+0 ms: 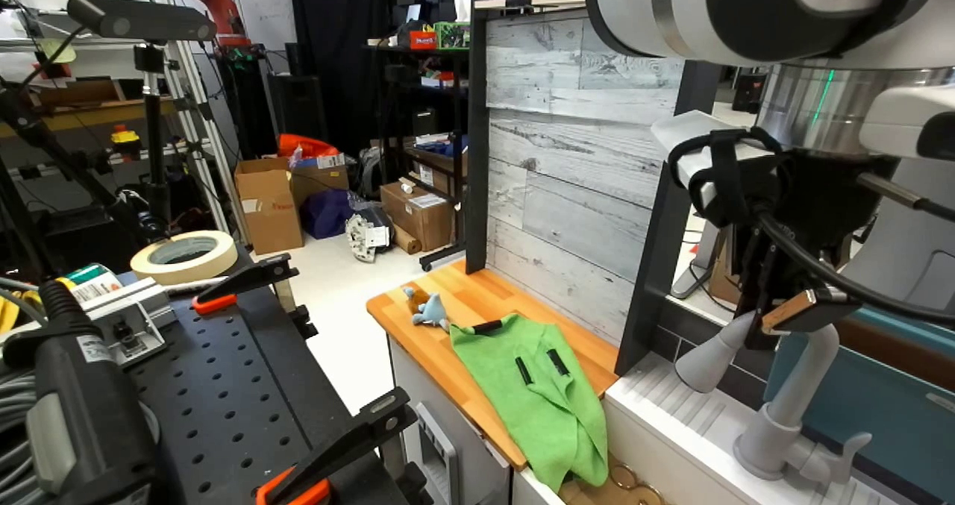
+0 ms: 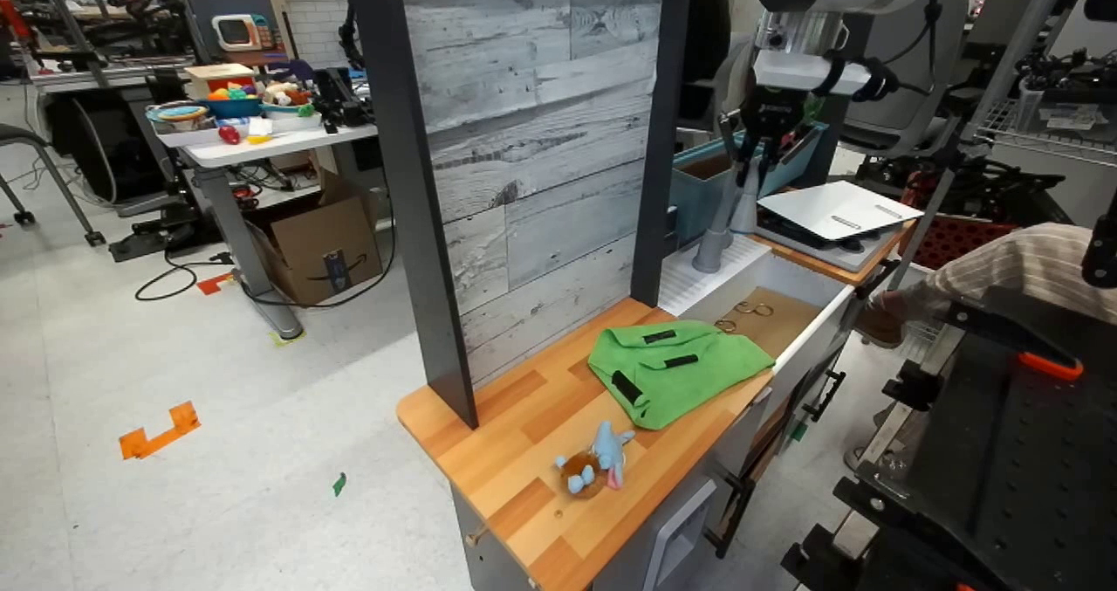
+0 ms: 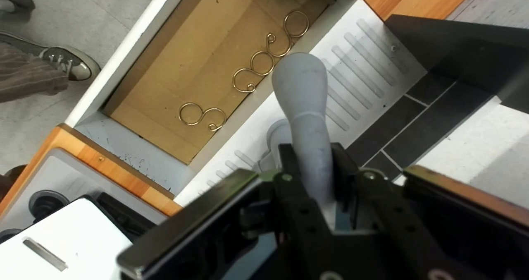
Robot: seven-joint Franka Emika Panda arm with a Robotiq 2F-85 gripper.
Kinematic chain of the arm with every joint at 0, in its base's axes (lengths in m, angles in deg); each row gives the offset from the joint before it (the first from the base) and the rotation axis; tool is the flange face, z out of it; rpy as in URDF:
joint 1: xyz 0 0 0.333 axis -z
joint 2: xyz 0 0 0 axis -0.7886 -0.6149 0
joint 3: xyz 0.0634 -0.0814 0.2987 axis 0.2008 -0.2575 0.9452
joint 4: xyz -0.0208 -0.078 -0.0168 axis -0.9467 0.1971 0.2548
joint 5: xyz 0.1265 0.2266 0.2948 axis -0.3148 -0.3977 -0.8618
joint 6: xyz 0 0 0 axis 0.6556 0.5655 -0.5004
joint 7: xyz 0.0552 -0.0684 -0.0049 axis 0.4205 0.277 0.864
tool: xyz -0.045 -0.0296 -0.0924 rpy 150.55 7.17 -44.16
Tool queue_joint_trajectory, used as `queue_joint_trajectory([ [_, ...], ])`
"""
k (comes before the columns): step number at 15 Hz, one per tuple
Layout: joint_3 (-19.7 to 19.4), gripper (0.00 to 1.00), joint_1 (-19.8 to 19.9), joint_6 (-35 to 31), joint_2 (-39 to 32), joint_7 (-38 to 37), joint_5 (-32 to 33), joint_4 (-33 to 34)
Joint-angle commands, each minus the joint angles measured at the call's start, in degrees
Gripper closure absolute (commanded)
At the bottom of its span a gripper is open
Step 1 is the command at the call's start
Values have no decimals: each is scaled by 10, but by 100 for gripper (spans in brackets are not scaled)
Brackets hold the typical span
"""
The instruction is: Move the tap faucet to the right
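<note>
A tall grey gooseneck tap faucet [image 1: 797, 387] stands on the white ribbed ledge [image 1: 671, 400] adjoining the back corner of the striped wooden counter [image 2: 524, 434]. The black two-fingered hand [image 3: 313, 158] grips its arched spout [image 3: 309, 106]. A rumpled green cloth [image 2: 676, 381] overhangs the edge nearest the faucet.

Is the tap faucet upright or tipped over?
Upright: in both exterior views, the tap faucet rises from its base on the white ledge.
</note>
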Motion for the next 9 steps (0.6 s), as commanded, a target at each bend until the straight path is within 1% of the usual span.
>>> queue_joint_trajectory([
  [1,-66,94,-21,-2,40,-37,57,-81],
  [4,-83,94,-40,-22,40,-55,64,-93],
  [6,-92,94,-53,-23,38,-64,69,-95],
  [7,-95,52,-59,-18,38,-66,73,-94],
  [8,-97,49,-63,-11,39,-67,79,-95],
  [9,-102,45,-68,-6,37,-71,89,-94],
])
